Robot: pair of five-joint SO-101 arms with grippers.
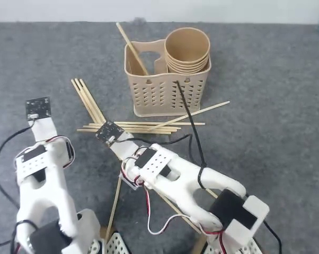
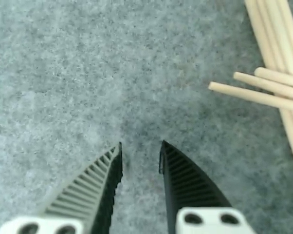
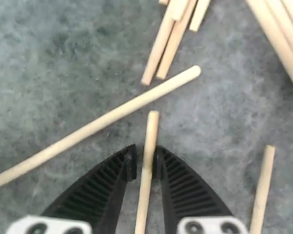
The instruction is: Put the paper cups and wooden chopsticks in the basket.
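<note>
Chopsticks (image 1: 138, 126) are what's left to do. Most lie loose across the middle of the table (image 1: 265, 106), with a few more fanned out towards its left side.

Nearest me, the left gripper (image 2: 140, 144) hangs over bare table just left of that scatter. Its jaws are a little apart with nothing between them. The right gripper (image 3: 145, 152) is down at the near edge of the pile, jaws closing around one stick (image 3: 149, 131). It's taking hold close to the stick's far end, so most of the length runs back under the wrist. Other sticks lie just beyond its tip, one crossing at a slant, and none touches it that I can see.

Beyond the pile, towards the far edge, stands the basket (image 1: 165, 95). The cups (image 1: 187, 50) sit stacked in its right compartment, and a single stick (image 1: 132, 43) leans out of the left one.

So I'd say the cups are done and the work goes stick by stick, with this one about to be pinched. Next it wants lifting clear of the others, carrying over the pile, and tilting so an end drops into the left compartment. Held so near one end, the stick may droop or swing, and its long tail could catch the basket's rim.
</note>
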